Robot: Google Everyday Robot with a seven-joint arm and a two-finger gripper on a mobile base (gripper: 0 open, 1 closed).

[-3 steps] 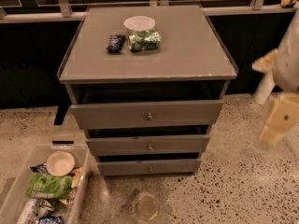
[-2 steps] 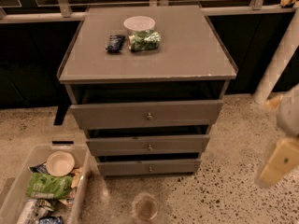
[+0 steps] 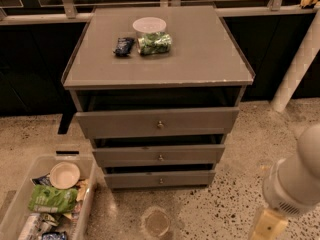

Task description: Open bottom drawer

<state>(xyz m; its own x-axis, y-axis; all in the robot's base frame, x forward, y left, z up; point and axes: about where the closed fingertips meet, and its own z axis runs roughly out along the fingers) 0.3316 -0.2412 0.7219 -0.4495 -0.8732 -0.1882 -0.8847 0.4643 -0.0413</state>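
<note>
Pincer (image 3: 269, 226) at the lower right edge of view, low over the speckled floor (image 3: 220, 211) and well apart from the drawer cabinet (image 3: 200, 59); fully open. Bottom drawer (image 3: 190, 179), lowest and narrowest-looking of three grey fronts, just above the floor, with a small round metal knob (image 3: 161, 180) at centre; opening judged not yet begun. Step in hand, by judgement: approach to that knob. For a clean pull: come in low and square to the front, level with the lowest knob and not with that of the middle drawer (image 3: 200, 155) just above; close fully around the knob before any pulling; draw straight outward, without sideways drag. Plastic bin (image 3: 91, 184) of oddments on the floor to the left, near the cabinet foot, seemingly outside a straight pull path.
</note>
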